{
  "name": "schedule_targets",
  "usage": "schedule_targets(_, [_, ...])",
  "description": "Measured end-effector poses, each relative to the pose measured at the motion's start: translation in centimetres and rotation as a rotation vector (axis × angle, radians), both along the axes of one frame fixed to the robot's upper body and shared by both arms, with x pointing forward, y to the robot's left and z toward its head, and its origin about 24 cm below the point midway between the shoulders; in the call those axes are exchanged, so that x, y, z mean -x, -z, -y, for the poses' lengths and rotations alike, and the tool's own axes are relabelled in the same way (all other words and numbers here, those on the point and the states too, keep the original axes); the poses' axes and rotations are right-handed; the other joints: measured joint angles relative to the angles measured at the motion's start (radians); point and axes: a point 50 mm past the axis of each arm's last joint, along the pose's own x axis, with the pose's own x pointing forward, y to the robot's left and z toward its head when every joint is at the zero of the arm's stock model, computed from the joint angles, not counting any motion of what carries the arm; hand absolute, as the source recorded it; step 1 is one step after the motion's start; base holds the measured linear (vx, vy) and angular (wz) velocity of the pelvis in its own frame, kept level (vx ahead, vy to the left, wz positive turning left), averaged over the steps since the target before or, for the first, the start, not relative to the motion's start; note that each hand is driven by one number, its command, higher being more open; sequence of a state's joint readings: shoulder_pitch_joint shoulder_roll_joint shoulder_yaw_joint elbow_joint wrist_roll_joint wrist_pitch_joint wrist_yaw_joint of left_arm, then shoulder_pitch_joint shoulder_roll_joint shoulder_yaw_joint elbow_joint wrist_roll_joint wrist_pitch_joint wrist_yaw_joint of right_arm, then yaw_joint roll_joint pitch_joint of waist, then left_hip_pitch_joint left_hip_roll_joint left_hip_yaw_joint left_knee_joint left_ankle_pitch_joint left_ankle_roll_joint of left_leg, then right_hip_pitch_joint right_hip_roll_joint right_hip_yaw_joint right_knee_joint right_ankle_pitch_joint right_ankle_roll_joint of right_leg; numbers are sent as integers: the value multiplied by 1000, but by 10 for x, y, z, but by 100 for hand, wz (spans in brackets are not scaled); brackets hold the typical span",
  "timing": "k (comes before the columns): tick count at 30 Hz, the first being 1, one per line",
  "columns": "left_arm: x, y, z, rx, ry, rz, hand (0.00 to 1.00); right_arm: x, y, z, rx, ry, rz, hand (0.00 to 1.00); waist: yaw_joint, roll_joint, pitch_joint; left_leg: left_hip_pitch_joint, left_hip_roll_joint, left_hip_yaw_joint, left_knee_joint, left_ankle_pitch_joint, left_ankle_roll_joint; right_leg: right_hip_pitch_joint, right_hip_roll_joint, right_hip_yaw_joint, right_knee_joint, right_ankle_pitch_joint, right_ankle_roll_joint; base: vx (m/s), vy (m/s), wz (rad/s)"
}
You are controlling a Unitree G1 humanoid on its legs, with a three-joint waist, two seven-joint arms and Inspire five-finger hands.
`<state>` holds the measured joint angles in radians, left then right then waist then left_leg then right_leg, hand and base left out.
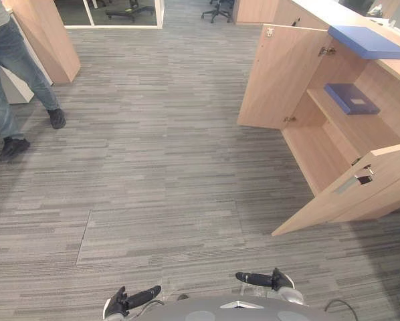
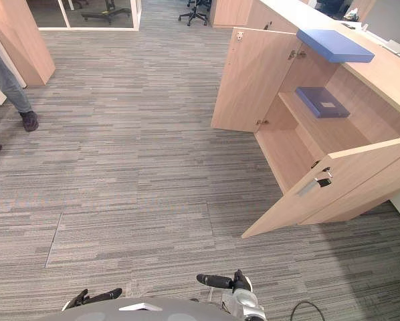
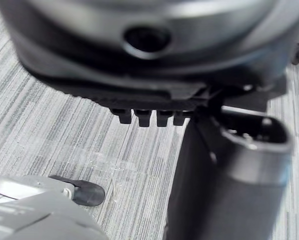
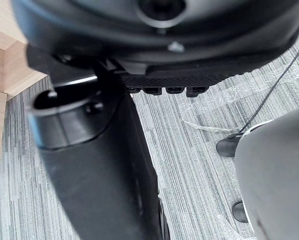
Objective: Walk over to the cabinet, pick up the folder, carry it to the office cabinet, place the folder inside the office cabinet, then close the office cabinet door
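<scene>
A light wooden cabinet (image 1: pixel 320 144) stands at the right with both doors swung open. One blue folder (image 1: pixel 366 41) lies flat on the cabinet's top. A second, darker blue folder (image 1: pixel 350 97) rests on the shelf inside. My left hand (image 1: pixel 136 297) and right hand (image 1: pixel 257 279) hang low near my body, well short of the cabinet. Both hands have their fingers straight and hold nothing. In the wrist views, the left hand (image 3: pixel 154 117) and the right hand (image 4: pixel 164 90) show above the grey carpet.
The far door (image 1: pixel 280 77) and the near door (image 1: pixel 360 190) with its metal handle jut out over the carpet. A person (image 1: pixel 13 80) in jeans stands at the far left by a wooden partition (image 1: pixel 49 37). An office chair (image 1: pixel 217 10) stands at the back.
</scene>
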<state>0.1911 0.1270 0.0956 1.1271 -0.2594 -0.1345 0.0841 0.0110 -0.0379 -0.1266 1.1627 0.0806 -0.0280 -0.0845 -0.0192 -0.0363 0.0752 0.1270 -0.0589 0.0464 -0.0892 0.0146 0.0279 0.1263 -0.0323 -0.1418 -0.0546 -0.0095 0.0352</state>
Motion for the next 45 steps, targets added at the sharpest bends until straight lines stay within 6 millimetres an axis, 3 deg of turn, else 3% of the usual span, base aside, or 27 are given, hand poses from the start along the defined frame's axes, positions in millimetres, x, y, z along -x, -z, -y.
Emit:
schedule_targets(13, [-9,-4,-1,-113,132,5,100,-1,0,0,13,-15,-1,100,2,-2,-1,0,0,-1,0,0,0,0,0,0,-1,0,0,0,0,0])
schedule_targets(37, [-13,-3,1,-34,205,20,100,-3,0,-1,6,-61,-1,100,9,-4,1,-15,-3,-27,0,5,7,-2,-2,-23,-1,-1,0,-1,-2,3])
schedule_targets(40, [-16,-4,-2,-31,187,30,100,-3,0,-1,3,-62,-3,100,15,-4,4,-78,-1,-27,78,-47,0,-41,-3,-22,40,-34,-15,0,0,0])
schedule_targets(41, [-21,-5,-4,-31,149,51,100,-6,-1,-1,0,-62,4,100,17,-16,13,-151,6,-26,212,-114,-5,-69,-2,-21,78,-54,-20,-25,-35,-4])
schedule_targets(42, [-23,-5,-3,-16,87,68,100,-11,-3,0,4,-62,15,100,21,-3,47,-195,24,-24,340,-173,-15,-72,9,-17,107,-71,-25,-17,-26,-8])
schedule_targets(44, [-24,-6,-2,5,13,88,100,-14,-4,2,13,-60,28,100,26,-1,69,-238,43,-12,469,-218,-34,-62,23,-5,120,-85,-35,1,10,-10])
schedule_targets(45, [-30,-8,-2,13,-41,129,100,-18,-6,3,21,-58,40,100,44,0,92,-317,57,1,632,-269,-38,-47,20,8,126,-94,-49,19,41,-13])
